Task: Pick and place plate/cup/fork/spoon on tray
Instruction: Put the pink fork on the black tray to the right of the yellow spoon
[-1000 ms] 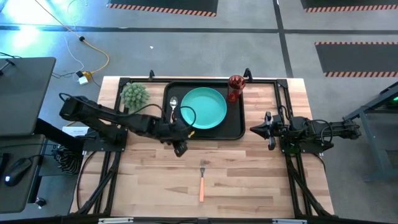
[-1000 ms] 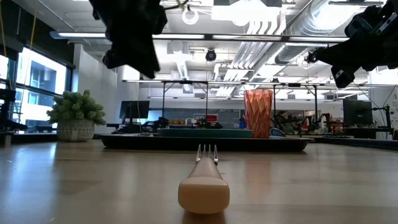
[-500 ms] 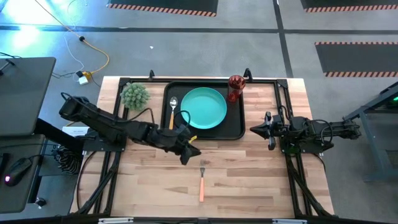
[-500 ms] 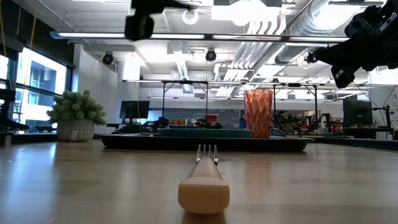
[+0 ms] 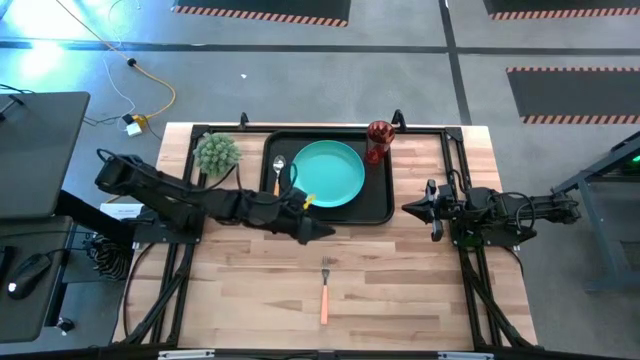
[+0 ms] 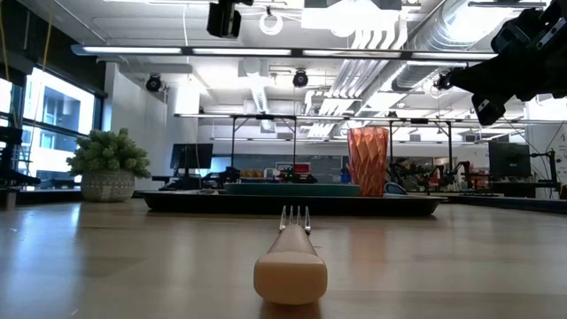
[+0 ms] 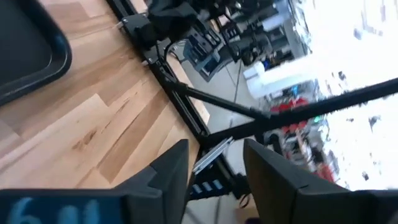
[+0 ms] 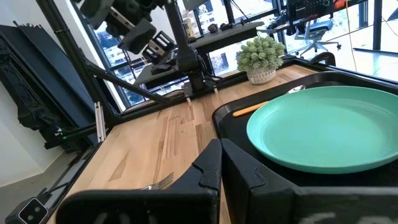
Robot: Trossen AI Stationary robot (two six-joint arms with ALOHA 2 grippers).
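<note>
The fork [image 5: 324, 290] lies alone on the bench [image 5: 400, 290], tines toward the tray [image 5: 378, 215]. It looks light, stiff and low-lying, best pinched across its orange handle. The left pincer [image 5: 322, 231] hangs open and empty near the tray's edge; the right pincer [image 5: 412, 209] waits shut.

Both arms are matte black, built of boxy jointed segments with black cables looped along them. The left end effector [image 7: 214, 180] has two dark, smooth, wedge-shaped fingers above a dark housing with blurred pale blue markings. The right end effector [image 8: 221, 165] shows two black, blocky, angular moulded fingers.
</note>
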